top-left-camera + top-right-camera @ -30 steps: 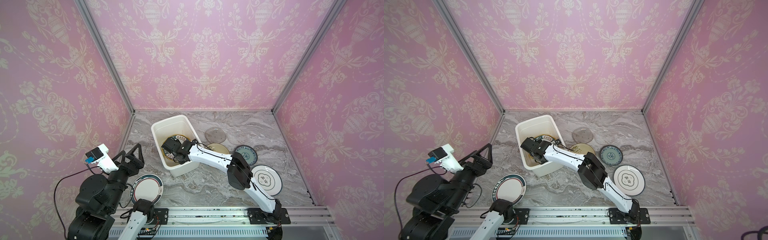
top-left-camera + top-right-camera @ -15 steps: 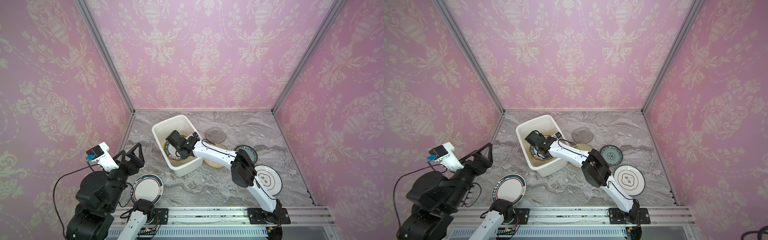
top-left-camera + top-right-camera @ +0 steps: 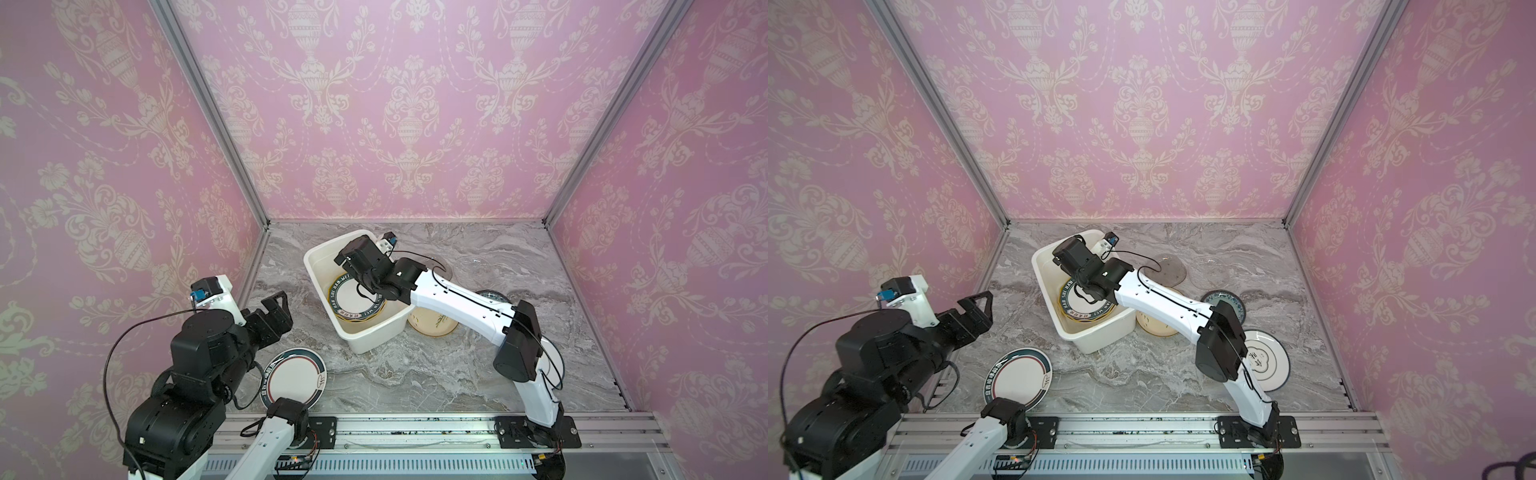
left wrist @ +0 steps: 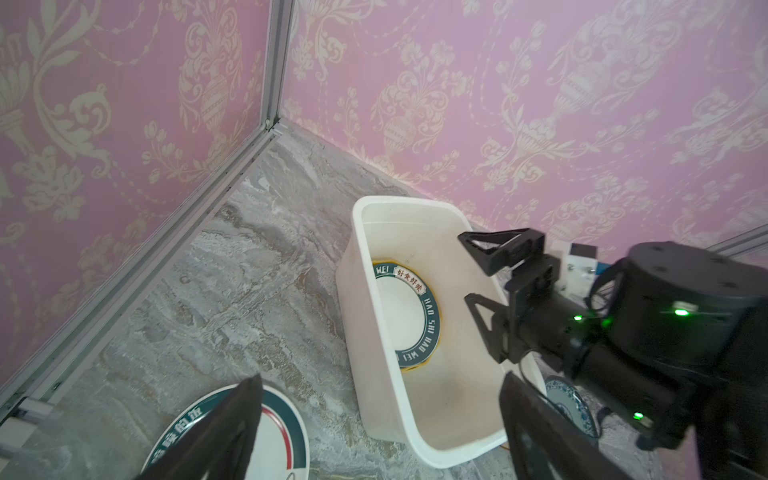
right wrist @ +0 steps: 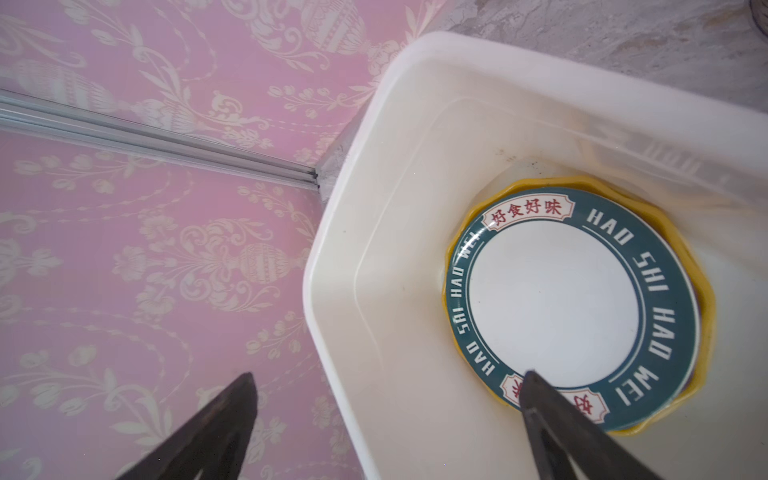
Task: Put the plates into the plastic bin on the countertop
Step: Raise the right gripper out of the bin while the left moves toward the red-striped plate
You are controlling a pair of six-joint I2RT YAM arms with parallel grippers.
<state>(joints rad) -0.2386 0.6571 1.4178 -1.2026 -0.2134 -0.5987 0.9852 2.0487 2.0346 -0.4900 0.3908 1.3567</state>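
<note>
The white plastic bin [image 3: 374, 337] [image 3: 1096, 337] stands on the grey marble countertop [image 3: 415, 374]. In it lies a white plate with a dark green lettered rim [image 3: 356, 300] [image 5: 552, 307] on a scalloped yellow plate [image 5: 706, 299]. My right gripper [image 3: 347, 270] [image 4: 467, 268] [image 5: 388, 374] hangs open over the bin's far-left part, holding nothing. My left gripper [image 3: 276, 305] [image 4: 382, 376] is open and raised near the left wall. Below it a white plate with a green and red rim [image 3: 295, 374] [image 4: 274, 436] lies on the countertop.
Right of the bin lie a cream plate with green sprigs [image 3: 1154, 326], a blue-patterned plate [image 3: 1223, 301], a grey glass plate [image 3: 1169, 270] and a white dark-rimmed plate [image 3: 1264, 361] partly under my right arm. The aluminium rail [image 3: 415, 432] runs along the front.
My right gripper has come up from low in the bin and moved toward the back, uncovering the green-rimmed plate lying there. The left arm has barely shifted.
</note>
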